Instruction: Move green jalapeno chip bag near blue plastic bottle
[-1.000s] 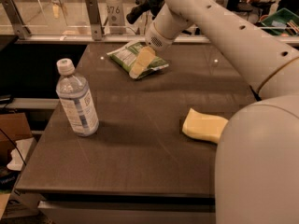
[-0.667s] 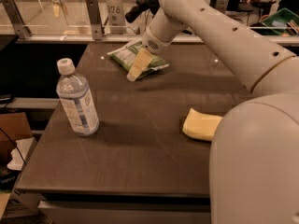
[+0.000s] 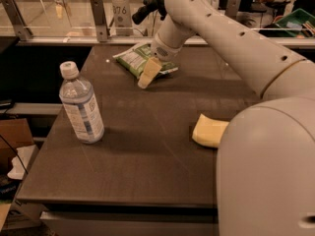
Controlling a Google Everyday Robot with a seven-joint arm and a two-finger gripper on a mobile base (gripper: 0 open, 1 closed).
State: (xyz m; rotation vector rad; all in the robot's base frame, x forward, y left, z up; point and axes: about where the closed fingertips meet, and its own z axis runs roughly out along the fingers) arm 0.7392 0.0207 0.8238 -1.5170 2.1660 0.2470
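Green jalapeno chip bag lies behind and right of the blue plastic bottle, well apart. Gripper on the bag's near edge - whether it's clenched or released, cannot tell. Yellow sponge right of bottle.

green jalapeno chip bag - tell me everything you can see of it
The green jalapeno chip bag is a small, crinkly green packet with a white printed panel facing up. It lies flat at the far side of the dark table, well apart from the blue plastic bottle standing near the left edge. The gripper is down over its near right edge, hiding part of it; it does not hold the bag yet.
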